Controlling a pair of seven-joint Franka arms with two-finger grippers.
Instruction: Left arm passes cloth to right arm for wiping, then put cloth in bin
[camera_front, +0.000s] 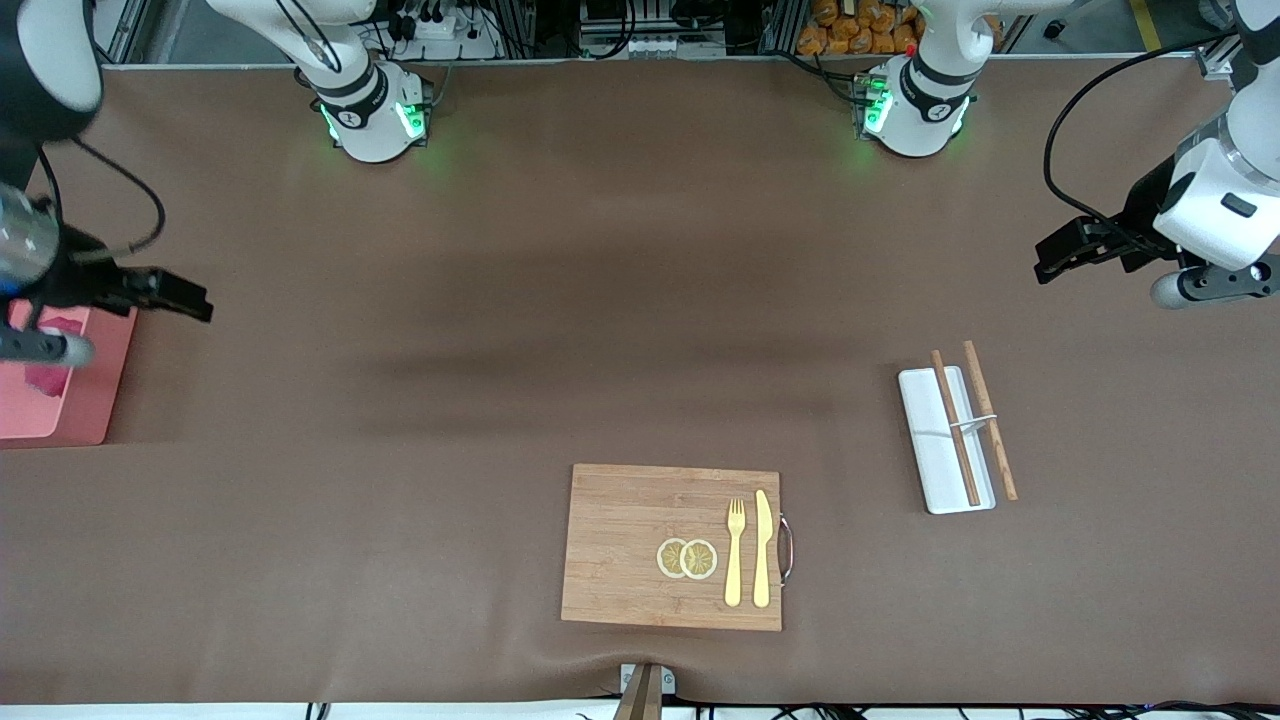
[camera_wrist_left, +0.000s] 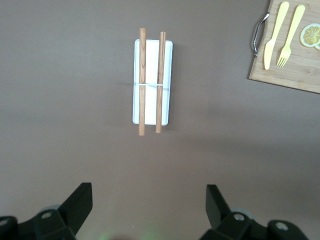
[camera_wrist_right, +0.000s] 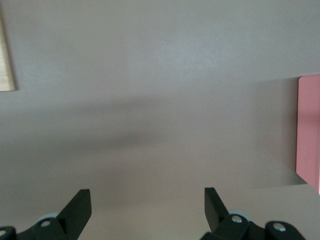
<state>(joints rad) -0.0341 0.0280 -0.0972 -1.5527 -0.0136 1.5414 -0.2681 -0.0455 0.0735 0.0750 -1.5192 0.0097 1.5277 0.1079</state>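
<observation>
At lower left of the front view, the cloth (camera_front: 55, 350) is seen inside the bin (camera_front: 90, 410); the right gripper (camera_wrist_right: 147, 210) beside it and the left gripper (camera_wrist_left: 149, 207) at upper right are spread empty, so the task is judged done.

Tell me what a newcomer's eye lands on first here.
The wooden cutting board nearest the front camera, carrying two lemon slices, a yellow fork and knife. Next, the light pink plastic bin at the right arm's end, the magenta cloth inside. The open right gripper hangs beside the bin; the open left gripper waits opposite.
</observation>
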